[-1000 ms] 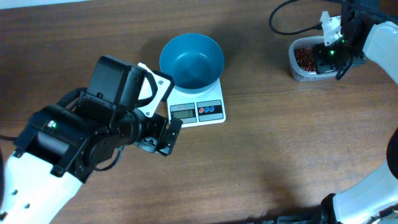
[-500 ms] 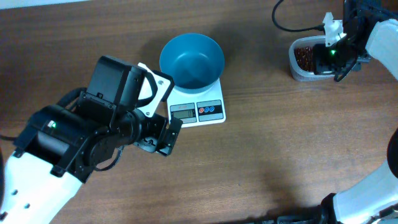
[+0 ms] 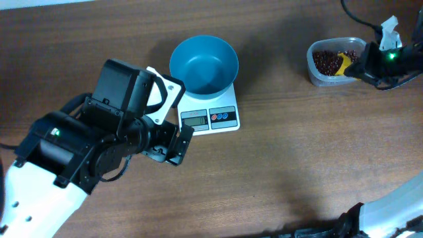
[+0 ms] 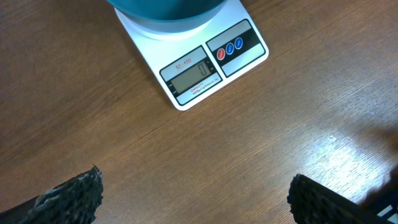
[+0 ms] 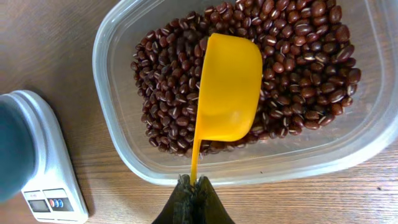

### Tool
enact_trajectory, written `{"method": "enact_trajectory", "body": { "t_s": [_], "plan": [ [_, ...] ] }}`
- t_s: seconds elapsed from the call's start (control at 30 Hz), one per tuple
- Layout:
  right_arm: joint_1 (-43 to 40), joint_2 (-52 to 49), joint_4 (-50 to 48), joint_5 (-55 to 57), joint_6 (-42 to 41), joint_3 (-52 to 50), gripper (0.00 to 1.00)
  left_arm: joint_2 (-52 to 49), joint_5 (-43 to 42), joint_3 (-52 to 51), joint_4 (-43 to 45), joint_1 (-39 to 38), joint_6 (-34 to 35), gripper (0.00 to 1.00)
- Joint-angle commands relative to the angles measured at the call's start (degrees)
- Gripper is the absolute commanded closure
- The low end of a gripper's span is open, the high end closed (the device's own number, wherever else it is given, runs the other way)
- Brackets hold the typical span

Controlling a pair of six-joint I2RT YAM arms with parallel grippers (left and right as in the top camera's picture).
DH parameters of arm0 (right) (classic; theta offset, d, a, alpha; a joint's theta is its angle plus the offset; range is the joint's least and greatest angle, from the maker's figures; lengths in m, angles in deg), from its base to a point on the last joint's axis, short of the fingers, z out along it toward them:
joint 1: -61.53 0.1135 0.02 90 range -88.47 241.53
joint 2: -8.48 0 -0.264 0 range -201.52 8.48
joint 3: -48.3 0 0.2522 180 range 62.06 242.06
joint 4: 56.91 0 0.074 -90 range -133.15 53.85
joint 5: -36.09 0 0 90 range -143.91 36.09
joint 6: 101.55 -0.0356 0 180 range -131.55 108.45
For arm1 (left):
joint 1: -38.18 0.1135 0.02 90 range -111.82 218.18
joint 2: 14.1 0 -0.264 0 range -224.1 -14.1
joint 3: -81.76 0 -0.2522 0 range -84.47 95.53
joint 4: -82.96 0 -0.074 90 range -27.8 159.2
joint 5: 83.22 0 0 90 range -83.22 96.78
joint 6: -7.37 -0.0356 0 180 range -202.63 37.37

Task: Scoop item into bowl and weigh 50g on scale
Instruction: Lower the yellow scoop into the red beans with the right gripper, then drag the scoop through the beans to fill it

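Overhead
Bowl: the blue bowl (image 3: 203,64) stands on the far part of the scale (image 3: 210,116), around the middle of the table (image 3: 284,165); its inside shows bare blue.
Scale: white, with its display (image 3: 194,119) and buttons (image 3: 223,117) on the near edge, not covered by the bowl.
Beans: the beans (image 3: 324,61) lie in a clear tub (image 3: 317,78) at the far right, well apart from the scale.
Scoop: a yellow scoop (image 3: 343,63) sits in the tub, over the beans.
Right gripper: the right gripper (image 3: 362,65) is at the tub's right end, holding the scoop.
Left gripper: the left gripper (image 3: 177,145) hangs just near and left of the scale, touching nothing.

Left wrist
Scale: far in this view; the display (image 4: 191,76) reads 0, with red and blue buttons to its right.
Bowl: only its blue near side and part of its inside show, at the far edge, on the scale.
Fingers: released; the two fingers (image 4: 68,196) stand wide apart over bare table, grasping nothing.

Right wrist
Fingers: clenched on the thin handle of the scoop (image 5: 229,87).
Scoop: its cup lies over the beans (image 5: 298,56), tilted from the handle toward the far right.
Tub: its clear rim (image 5: 106,74) rings the beans.
Scale and bowl: at the near left, just beside the tub but apart from it.
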Motion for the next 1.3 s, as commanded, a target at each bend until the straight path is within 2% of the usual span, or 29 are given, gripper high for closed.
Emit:
{"method": "enact_trajectory", "body": {
  "t_s": [0.0, 0.07, 0.33, 0.43, 0.6, 0.63, 0.67, 0.7, 0.87, 1.03, 1.17, 1.27],
  "plan": [
    [0.0, -4.5, 0.3, -4.3, -0.6, -0.1, 0.96, -0.2, -0.9, 0.9, 0.1, 0.1, -1.3, 0.01],
    [0.0, -6.6, 0.2, -8.1, -0.6, -0.1, 0.96, -0.2, -0.9, 0.9, 0.1, 0.1, -1.3, 0.01],
    [-0.2, -6.6, 5.9, -10.6, -2.7, 0.0, 0.96, -0.2, -0.9, 0.9, 0.1, 0.1, -1.3, 0.01],
    [-1.3, -6.6, 6.3, -11.0, -5.9, 0.0, 0.96, -0.2, -0.9, 0.9, 0.1, 0.1, -1.3, 0.01],
    [-3.8, -6.6, 5.8, -11.1, -6.3, 0.0, 0.96, -0.2, -0.9, 0.9, 0.1, 0.1, -1.3, 0.01],
    [-3.7, -6.6, 5.7, -11.1, -6.3, 0.0, 0.90, -0.2, -0.9, 0.9, 0.1, 0.1, -1.3, 0.01],
    [-3.8, -6.6, 5.6, -11.1, -6.3, 0.0, 0.90, -0.2, -0.9, 0.9, 0.1, 0.1, -1.3, 0.01],
    [-3.8, -6.6, 5.4, -11.1, -6.3, 0.0, 0.96, -0.2, -0.9, 0.9, 0.1, 0.1, -1.3, 0.01],
    [-3.8, -7.0, -0.3, -11.1, -13.0, 0.0, 0.96, -0.2, -0.9, 0.9, 0.1, 0.1, -1.3, 0.01],
    [-4.0, -7.0, -0.2, -11.0, -12.5, 0.0, 0.96, -0.2, -0.9, 0.9, 0.1, 0.1, -1.3, 0.01],
    [-5.7, -7.0, 2.4, -14.2, -12.5, 0.0, 0.96, -0.2, -0.9, 0.9, 0.1, 0.1, -1.3, 0.01],
    [-8.4, -7.0, 3.5, -18.5, -9.4, 0.0, 0.96, -0.2, -0.9, 0.9, 0.1, 0.1, -1.3, 0.01]
  ]
}}
